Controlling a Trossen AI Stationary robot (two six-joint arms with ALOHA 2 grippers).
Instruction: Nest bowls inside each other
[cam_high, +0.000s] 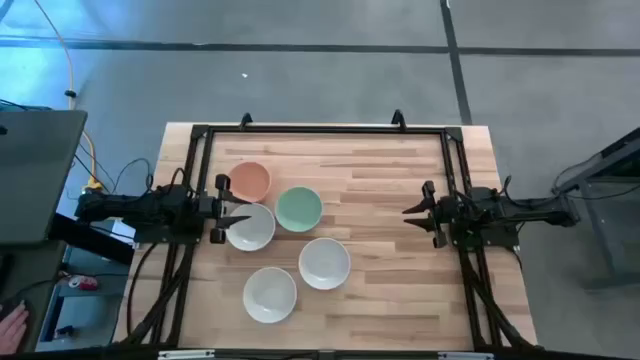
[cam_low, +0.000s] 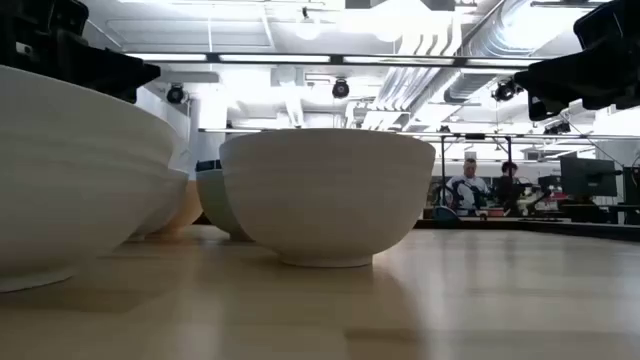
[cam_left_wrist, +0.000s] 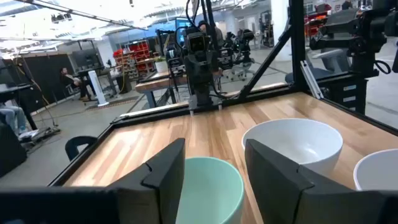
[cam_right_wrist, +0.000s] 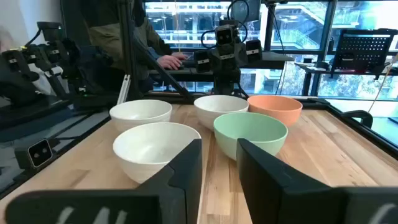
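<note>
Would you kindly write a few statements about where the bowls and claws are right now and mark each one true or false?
1. Five bowls sit on the table, none nested inside another. True.
2. The mint green bowl lies right beside the salmon-orange bowl. True.
3. The left claw grips the salmon-orange bowl. False: it is open over the rim of a white bowl, holding nothing.
4. The right claw hovers over the mint green bowl. False: it is open above bare wood at the table's right side, well away from all bowls.
5. Three of the bowls are white. True.
</note>
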